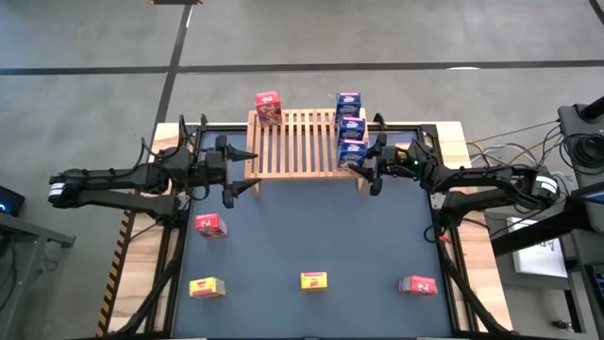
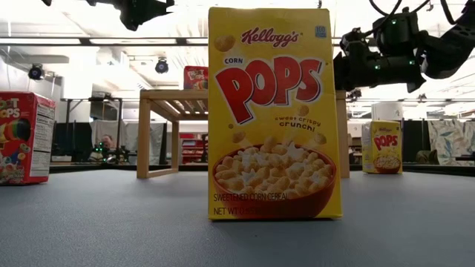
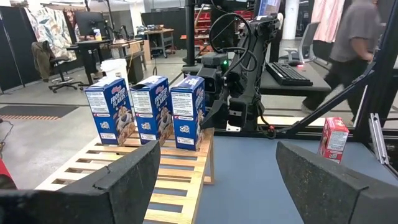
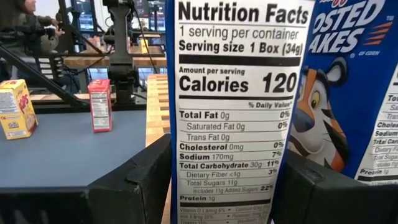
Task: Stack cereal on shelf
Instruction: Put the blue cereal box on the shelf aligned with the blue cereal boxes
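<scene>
While three blue cardboard cereal boxes (image 1: 351, 127) are standing in a column on the right end of the light slatted wooden shelf (image 1: 297, 144) in the upper middle of the high view, the right gripper (image 1: 366, 170) is sitting at the lowest of them, just below and right of the rack's corner. One red cereal box (image 1: 267, 108) is standing at the shelf's upper left. The left gripper (image 1: 236, 170) is waiting at the shelf's left edge. Still on the dark tabletop (image 1: 311, 236) are a red box (image 1: 209, 225) at left, two yellow boxes (image 1: 207, 287) along the bottom, and another red box (image 1: 417, 284) at lower right; the left arm is nearer the first red one.

In the low view, a yellow Corn Pops box (image 2: 273, 111) is filling the centre and hiding most of the shelf (image 2: 167, 100) behind it; the right gripper (image 2: 371, 63) is hanging at upper right.

In the left wrist view, the left gripper's fingers (image 3: 124, 180) are standing wide apart with nothing between them, the blue boxes (image 3: 149, 109) upright in a row beyond.

In the right wrist view, the nearest blue box (image 4: 230, 106) is standing upright between the right gripper's pads (image 4: 134, 180), its narrow side panel facing the camera and its long axis vertical. The jaws are bracketing it closely, but whether they are pressing on it or have just let go, I cannot tell. Its base is cut off.
</scene>
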